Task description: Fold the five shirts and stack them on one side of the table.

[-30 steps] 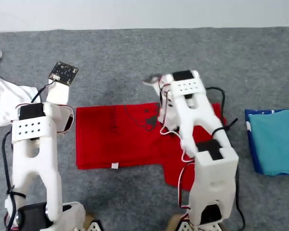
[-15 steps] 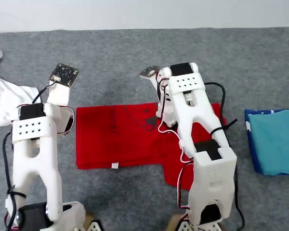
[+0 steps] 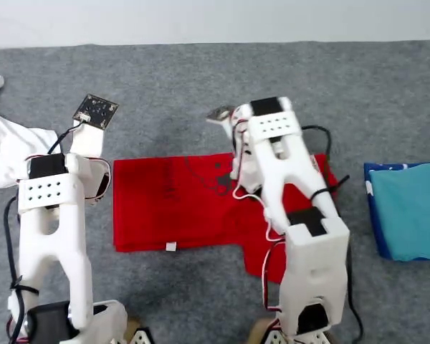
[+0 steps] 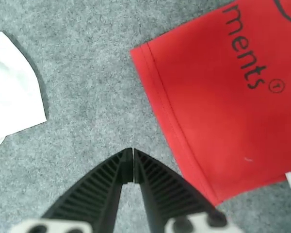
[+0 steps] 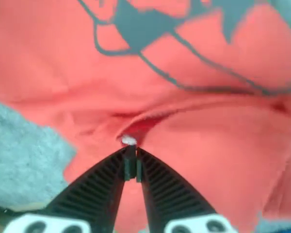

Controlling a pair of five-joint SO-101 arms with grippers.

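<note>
Spreading flat mid-table: red shirt (image 3: 172,204), with bare grey table (image 3: 165,86) open beyond its far edge.
Right gripper (image 5: 130,151): jaws closed to a point, pinching a raised crease of the red cloth below the dark print. Left gripper (image 4: 133,154): jaws pressed together on nothing, over bare table just beside the shirt's hemmed side edge, between it and the white shirt (image 3: 7,154) at the left edge. Folded blue and teal shirts (image 3: 412,208) lie at the table's right edge, apart from the red one.
</note>
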